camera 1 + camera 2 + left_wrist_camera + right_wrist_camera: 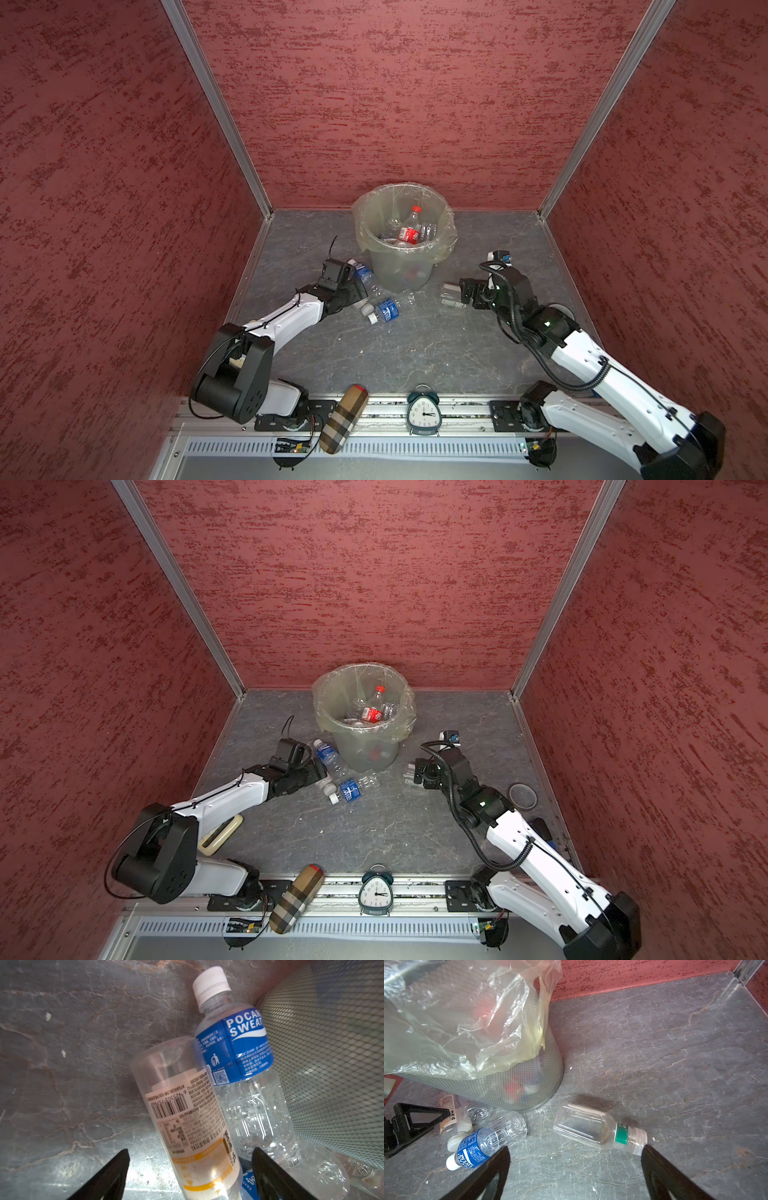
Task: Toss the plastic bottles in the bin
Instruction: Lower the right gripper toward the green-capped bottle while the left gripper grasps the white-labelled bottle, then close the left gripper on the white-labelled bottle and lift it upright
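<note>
The bin (399, 270) (365, 754) stands at the back middle of the floor, lined with a yellowish bag. It holds several plastic bottles, a red-labelled one (409, 232) on top. Three bottles lie at its left foot: a white-yellow labelled one (187, 1115) (450, 1124) and two blue-labelled ones (239, 1049) (388, 309). My left gripper (190, 1149) (361, 301) is open, its jaws on either side of the white-yellow bottle with a gap still showing. A clear bottle with a green band (587, 1124) lies right of the bin. My right gripper (576, 1147) (459, 296) hangs open just short of it.
A plaid brown case (343, 417) and a green alarm clock (423, 411) rest on the front rail. A round lid (523, 796) lies by the right wall and a cream loop-shaped object (220, 833) under the left arm. Red walls close in three sides.
</note>
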Controlling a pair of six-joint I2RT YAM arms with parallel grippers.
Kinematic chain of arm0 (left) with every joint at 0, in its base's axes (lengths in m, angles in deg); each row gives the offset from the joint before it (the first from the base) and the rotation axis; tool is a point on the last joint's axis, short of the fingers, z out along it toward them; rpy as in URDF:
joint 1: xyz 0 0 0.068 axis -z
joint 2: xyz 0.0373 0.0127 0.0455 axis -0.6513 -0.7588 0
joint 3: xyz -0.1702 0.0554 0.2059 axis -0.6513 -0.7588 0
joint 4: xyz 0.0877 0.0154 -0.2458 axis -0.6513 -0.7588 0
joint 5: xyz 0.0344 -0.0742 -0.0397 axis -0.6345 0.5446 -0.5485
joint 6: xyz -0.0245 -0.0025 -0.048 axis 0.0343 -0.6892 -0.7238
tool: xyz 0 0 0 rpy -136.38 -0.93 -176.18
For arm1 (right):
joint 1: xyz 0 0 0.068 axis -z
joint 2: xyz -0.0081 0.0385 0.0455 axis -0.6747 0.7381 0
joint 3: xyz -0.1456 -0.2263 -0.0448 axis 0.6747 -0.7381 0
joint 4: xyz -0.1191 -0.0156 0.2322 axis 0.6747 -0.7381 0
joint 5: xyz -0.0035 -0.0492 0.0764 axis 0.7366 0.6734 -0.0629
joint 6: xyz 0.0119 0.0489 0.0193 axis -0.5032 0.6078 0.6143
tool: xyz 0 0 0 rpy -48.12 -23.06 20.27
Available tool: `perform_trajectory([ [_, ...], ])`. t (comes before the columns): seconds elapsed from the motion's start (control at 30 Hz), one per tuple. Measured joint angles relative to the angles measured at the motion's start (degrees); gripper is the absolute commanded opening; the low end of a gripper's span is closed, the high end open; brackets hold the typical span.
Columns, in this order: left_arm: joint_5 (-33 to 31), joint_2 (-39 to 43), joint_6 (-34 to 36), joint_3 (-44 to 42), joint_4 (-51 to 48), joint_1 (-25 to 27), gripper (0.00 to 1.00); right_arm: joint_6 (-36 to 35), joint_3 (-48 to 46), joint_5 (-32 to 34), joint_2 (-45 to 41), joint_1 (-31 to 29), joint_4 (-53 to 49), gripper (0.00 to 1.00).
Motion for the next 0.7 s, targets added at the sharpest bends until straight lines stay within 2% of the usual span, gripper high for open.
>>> perform_trajectory([
  [0.7, 2.1, -5.7, -0.3, 0.3, 1.8, -0.6, 0.87, 1.1, -2.1, -2.1, 0.3, 0.3, 1.0, 0.99],
])
